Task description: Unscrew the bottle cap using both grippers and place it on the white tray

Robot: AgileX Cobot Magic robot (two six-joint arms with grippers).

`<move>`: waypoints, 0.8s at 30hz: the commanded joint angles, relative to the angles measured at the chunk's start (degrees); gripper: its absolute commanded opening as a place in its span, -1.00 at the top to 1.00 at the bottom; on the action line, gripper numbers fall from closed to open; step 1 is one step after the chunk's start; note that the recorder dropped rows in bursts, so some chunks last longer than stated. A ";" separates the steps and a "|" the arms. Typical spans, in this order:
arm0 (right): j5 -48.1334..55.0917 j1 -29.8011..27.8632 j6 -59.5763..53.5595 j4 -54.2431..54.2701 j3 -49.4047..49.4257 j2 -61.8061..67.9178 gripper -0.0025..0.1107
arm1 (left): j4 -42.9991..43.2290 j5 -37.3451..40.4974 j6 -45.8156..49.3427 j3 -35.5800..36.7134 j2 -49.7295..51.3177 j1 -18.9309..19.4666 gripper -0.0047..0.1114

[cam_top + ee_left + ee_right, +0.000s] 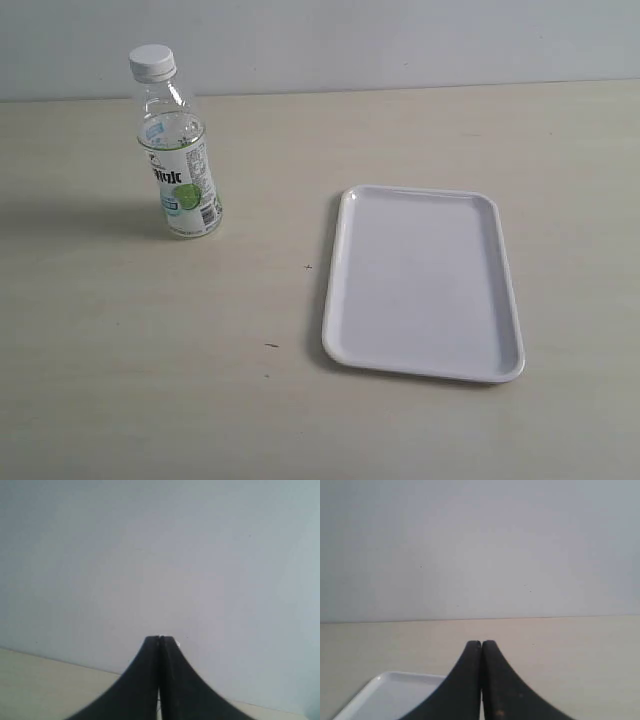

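Bottle (178, 160), left of tray (505, 290): light, slippery; grip label, twist ribbed cap (152, 62). Left gripper (160, 639) and right gripper (481, 643) pressed together, empty.

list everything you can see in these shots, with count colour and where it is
bottle: 1, clear with a white-and-green label, upright on the table, left of the tray and apart from it
bottle cap: 1, white, screwed on top of the bottle
white tray: 1, glossy white, flat on the table, right of the bottle
specks: 3, dark, on the table left of the tray
table: 1, pale beige, under everything
wall: 1, pale grey, behind the table
left gripper: 1, black, seen only in its wrist view, jaws shut on nothing
right gripper: 1, black, seen only in its wrist view, jaws shut on nothing, a tray corner in sight
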 commanded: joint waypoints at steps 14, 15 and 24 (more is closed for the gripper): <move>-0.17 -0.28 -0.05 0.05 0.24 -0.38 0.95 | 6.81 -5.69 -0.79 0.03 -0.32 0.11 0.92; -0.17 -0.28 -0.05 0.05 0.24 -0.38 0.95 | 6.80 -5.69 -0.79 0.03 -0.32 0.11 0.92; -0.17 -0.28 -0.05 0.05 0.24 -0.38 0.95 | 7.24 -17.51 -0.79 0.03 10.57 0.11 0.92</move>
